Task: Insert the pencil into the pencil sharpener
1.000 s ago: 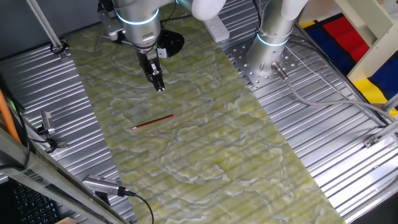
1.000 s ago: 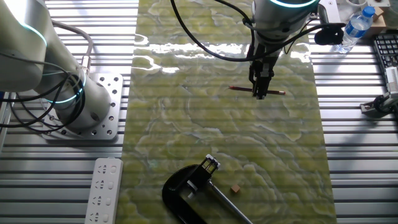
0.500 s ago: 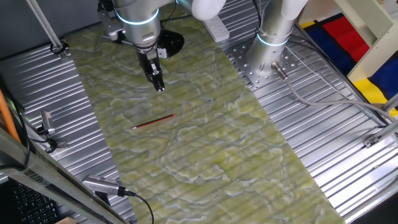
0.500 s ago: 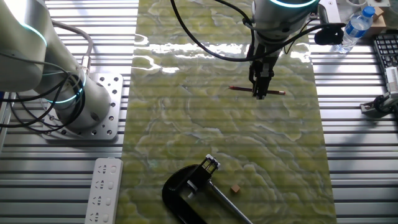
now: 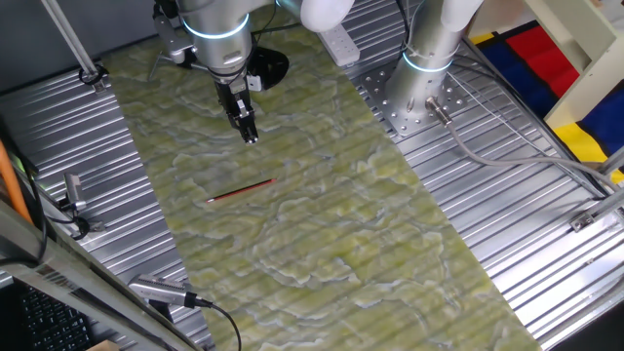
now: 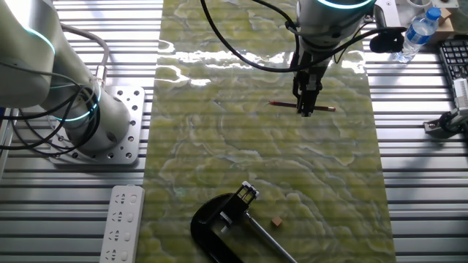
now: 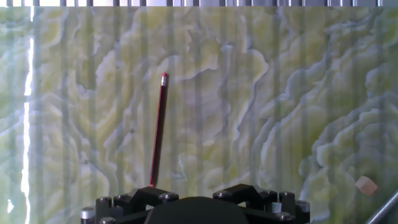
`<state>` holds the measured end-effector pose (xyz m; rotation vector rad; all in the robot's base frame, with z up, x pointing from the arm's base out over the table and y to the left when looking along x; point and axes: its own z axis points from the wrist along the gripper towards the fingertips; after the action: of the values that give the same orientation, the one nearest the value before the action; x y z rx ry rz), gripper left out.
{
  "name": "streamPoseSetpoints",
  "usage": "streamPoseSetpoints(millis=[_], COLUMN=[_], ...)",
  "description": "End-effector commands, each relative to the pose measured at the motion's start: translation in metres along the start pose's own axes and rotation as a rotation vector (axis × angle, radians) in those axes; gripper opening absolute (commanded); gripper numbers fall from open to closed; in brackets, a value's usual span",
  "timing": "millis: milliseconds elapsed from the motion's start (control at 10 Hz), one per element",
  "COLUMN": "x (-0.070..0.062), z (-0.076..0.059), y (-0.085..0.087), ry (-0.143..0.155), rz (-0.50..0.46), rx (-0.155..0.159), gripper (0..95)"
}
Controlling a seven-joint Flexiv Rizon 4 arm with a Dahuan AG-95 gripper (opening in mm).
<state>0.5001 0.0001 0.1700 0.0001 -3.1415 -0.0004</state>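
While the pencil is laid flat on the mat, the gripper is held above it, its jaws fully open and empty.

Nothing changes: the gripper hangs where it was above the mat, and the pencil lies unmoved.

The thin red pencil lies flat mid-mat, nearer one long table edge. The glossy black pencil sharpener sits by the far short edge, seemingly upright, though partly cropped.
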Motion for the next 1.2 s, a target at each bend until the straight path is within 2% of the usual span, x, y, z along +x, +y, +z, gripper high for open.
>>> streamPoseSetpoints(millis=[100,900,1200], x=[0.0,-0.001,-0.012], z=[0.0,0.001,0.005], y=[0.0,0.002,0.015], ry=[0.043,0.042,0.048], rz=[-0.139,-0.12,-0.058], rx=[-0.122,-0.117,-0.109], gripper=[0.0,0.0,0.0])
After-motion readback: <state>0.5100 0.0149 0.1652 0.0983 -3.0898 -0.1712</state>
